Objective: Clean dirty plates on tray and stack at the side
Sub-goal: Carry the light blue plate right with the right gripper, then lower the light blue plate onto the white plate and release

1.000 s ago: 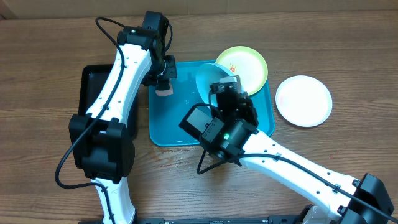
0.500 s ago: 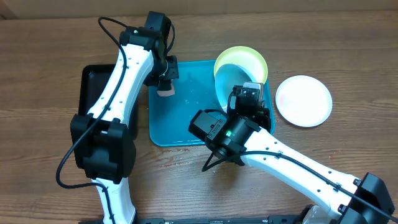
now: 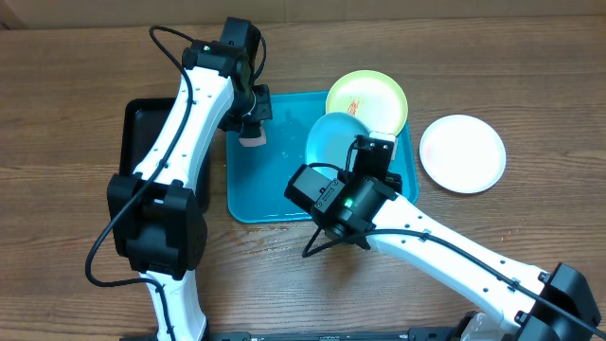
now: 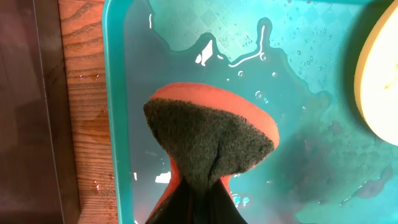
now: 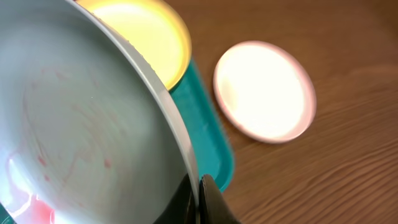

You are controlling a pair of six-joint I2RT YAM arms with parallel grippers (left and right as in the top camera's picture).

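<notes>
Overhead, the mint plate (image 3: 333, 142) has dropped since half a second ago. It then stood up over the yellow plate (image 3: 374, 95); now it leans lower over the right half of the tray (image 3: 256, 194), and the yellow plate's red smear shows again. The right gripper (image 5: 199, 183) is pinched tight on the mint plate's rim, and faint red streaks mark the plate's face. That arm reaches in on a slant from the near right corner. The left arm has not moved. It runs up past the black tray (image 3: 142, 123) with its wrist bent down at the tray's far left corner, and the left gripper (image 3: 251, 123) clamps a sponge (image 4: 211, 134) over the wet tray. The white plate (image 3: 462, 152) lies on the counter (image 3: 76, 85), right of the tray.
</notes>
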